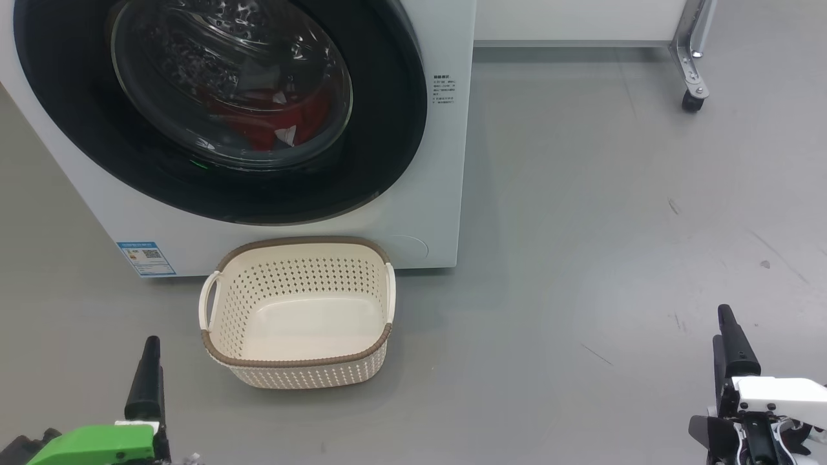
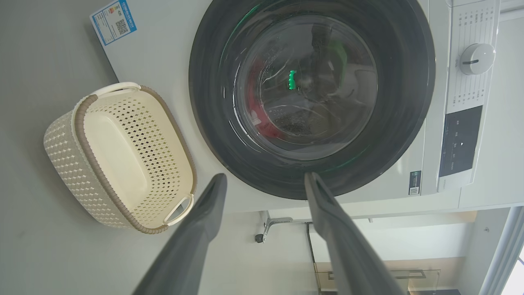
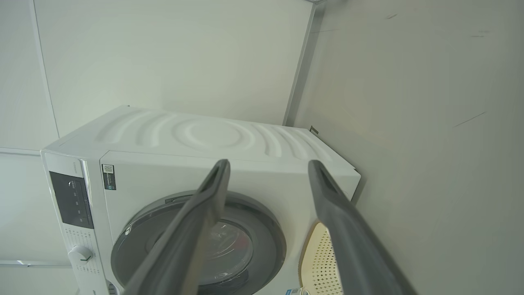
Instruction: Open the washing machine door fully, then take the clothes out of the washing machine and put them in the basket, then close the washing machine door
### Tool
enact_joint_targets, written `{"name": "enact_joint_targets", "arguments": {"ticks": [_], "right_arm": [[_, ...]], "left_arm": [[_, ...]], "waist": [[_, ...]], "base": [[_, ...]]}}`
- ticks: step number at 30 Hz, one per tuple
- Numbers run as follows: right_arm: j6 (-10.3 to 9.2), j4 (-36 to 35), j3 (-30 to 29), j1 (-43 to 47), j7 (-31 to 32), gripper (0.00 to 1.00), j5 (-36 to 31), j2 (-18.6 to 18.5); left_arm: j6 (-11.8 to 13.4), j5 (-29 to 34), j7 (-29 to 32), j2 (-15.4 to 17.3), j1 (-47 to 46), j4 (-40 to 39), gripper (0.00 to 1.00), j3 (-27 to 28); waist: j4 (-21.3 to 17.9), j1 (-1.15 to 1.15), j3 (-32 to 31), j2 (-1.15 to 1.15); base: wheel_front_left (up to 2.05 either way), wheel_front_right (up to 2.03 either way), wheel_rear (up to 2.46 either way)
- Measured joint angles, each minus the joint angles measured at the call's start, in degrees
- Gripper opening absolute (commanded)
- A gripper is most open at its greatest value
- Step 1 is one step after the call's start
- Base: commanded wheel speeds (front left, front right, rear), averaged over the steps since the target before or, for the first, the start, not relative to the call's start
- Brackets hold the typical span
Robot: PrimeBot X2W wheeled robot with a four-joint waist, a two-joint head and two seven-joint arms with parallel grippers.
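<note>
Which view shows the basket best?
The head view: the whole basket, upright and unobstructed, inside visible. The left wrist view shows it whole but sideways; the right wrist view, a cut-off part at the bottom edge.

A metal frame leg (image 1: 692, 39) on a black caster (image 1: 691, 101) stood at the far right edge of the grey floor (image 1: 581, 226). Faint scuff marks (image 1: 673, 206) crossed the floor's right side.

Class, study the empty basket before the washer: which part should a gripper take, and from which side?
Take the basket by its left handle, coming down from above with the left gripper, which is nearer. The basket stands upright, and the handle arches out from the rim, seemingly leaving a gap for one finger; the curved wall looks too wide to pinch.
</note>
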Motion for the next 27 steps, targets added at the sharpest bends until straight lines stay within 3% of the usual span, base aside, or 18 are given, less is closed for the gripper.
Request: {"name": "enact_joint_targets", "arguments": {"ticks": [19, 27], "right_arm": [[-0.10, -6.7, -0.4, -1.2, -3.1, 1.00, -10.5, 0.0], [-2.12, -9.1, -0.1, -1.3, -5.0, 1.00, -18.8, -0.1]], "left_arm": [[0.0, 10.3, -3.5, 1.0, -0.1, -6.7, 1.00, 0.8], [0.0, 18.1, -5.0, 1.4, -0.1, -9.1, 1.00, 0.6]], "waist": [[0.5, 0.00, -0.1, 0.00], [0.7, 0.00, -0.1, 0.00]], "base": [[0.00, 0.00, 0.00], [0.00, 0.00, 0.00]]}}
